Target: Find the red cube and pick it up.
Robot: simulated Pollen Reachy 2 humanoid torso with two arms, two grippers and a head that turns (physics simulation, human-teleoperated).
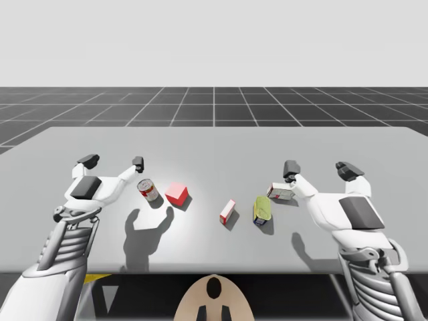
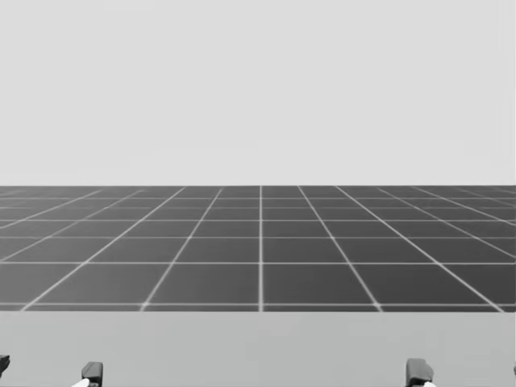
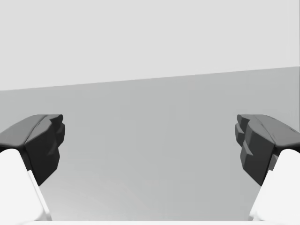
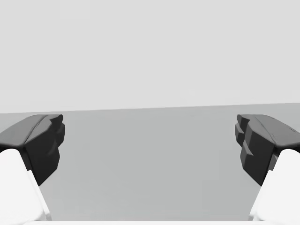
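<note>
Bench (image 1: 214, 144): flat, matte grey slab. Red cube (image 1: 176, 194), count 1: sharp-edged, plain faces, left of bench centre, just beside the cylindrical red-and-white can (image 1: 148, 190), near the left jaws, untouched. Also a small red-and-white box (image 1: 227, 211), a yellow-green can (image 1: 261, 209) and a grey-white box (image 1: 280, 192) by the right jaws. Totals: 2 cans, 2 boxes. Left jaws and right jaws both released, spread wide, nothing between.

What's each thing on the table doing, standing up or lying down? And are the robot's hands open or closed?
red cube: sitting flat, not held.
red and white can: looks upright.
red and white box: lying down.
yellow-green can: looks like it lies on its side.
white box: lying flat.
left gripper: open, empty.
right gripper: open, empty.
</note>
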